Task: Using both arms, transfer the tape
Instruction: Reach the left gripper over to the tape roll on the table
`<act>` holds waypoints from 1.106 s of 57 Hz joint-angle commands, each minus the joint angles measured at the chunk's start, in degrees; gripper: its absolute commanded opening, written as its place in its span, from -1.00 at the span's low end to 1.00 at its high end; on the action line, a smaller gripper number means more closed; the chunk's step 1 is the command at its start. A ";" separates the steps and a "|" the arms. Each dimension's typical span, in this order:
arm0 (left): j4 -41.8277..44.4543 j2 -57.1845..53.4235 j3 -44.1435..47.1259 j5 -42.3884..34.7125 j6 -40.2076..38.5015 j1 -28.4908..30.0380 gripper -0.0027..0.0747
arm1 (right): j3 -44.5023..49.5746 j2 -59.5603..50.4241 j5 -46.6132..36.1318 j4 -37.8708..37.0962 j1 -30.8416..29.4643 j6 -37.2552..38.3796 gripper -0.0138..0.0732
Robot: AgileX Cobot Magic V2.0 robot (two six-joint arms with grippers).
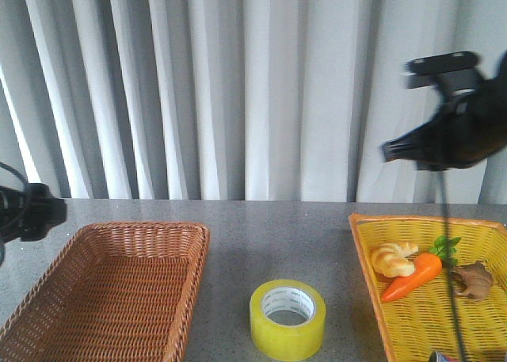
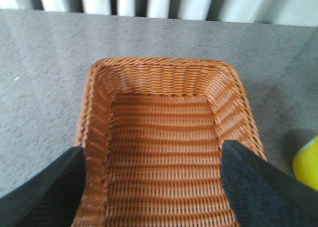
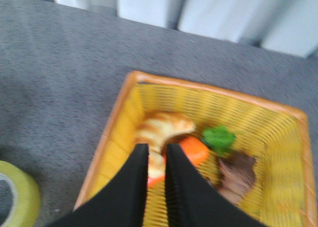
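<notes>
Tape (image 1: 287, 320): wide translucent yellow roll, white printed core, lying flat on grey tabletop (image 1: 269, 235) between brown wicker basket (image 1: 107, 291) and yellow basket (image 1: 428, 299), touching neither. Yellow basket holds croissant (image 1: 394, 258), carrot (image 1: 413, 276), a brown item. Right tool (image 3: 153, 152) raised above it, fingers nearly together, empty. Left tool (image 2: 151, 160) over brown basket, fingers wide apart.
</notes>
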 commanded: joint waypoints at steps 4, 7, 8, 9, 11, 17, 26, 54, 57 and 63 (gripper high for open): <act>-0.51 -1.34 -1.74 -7.68 2.27 -4.61 0.45 | 2.93 -6.42 -4.28 7.72 -8.85 -3.80 -0.70; -0.62 -1.30 -1.74 -9.45 2.27 -5.92 0.45 | 6.12 -7.54 -6.22 10.26 -11.62 -4.17 -0.70; -0.68 -1.13 -1.74 -10.01 2.27 -6.48 0.45 | 6.92 -7.91 -6.52 10.67 -12.25 -4.07 -0.70; -0.75 -0.96 -1.80 -11.19 2.35 -7.07 0.45 | 8.04 -8.13 -6.92 11.21 -13.12 -4.07 -0.70; -1.27 -0.58 -2.03 -12.55 2.84 -8.07 0.45 | 9.78 -8.51 -7.11 11.69 -14.45 -4.07 -0.70; -1.47 2.71 -4.84 -13.21 4.89 -11.57 0.45 | 13.68 -8.57 -6.37 11.80 -16.65 -3.92 -0.70; -1.47 11.52 -14.21 -7.65 5.25 -16.90 0.45 | 17.47 -8.57 -6.37 10.60 -16.88 -3.92 -0.70; -2.09 40.11 -44.92 14.32 3.50 -25.49 0.45 | 18.29 -8.57 -5.97 10.47 -16.88 -3.92 -0.70; -2.38 41.89 -46.01 14.37 1.98 -25.64 0.45 | 18.29 -8.57 -5.97 10.47 -16.88 -3.92 -0.70; -3.13 44.78 -47.85 14.48 1.11 -26.04 0.45 | 18.29 -8.57 -5.97 10.47 -16.88 -4.04 -0.70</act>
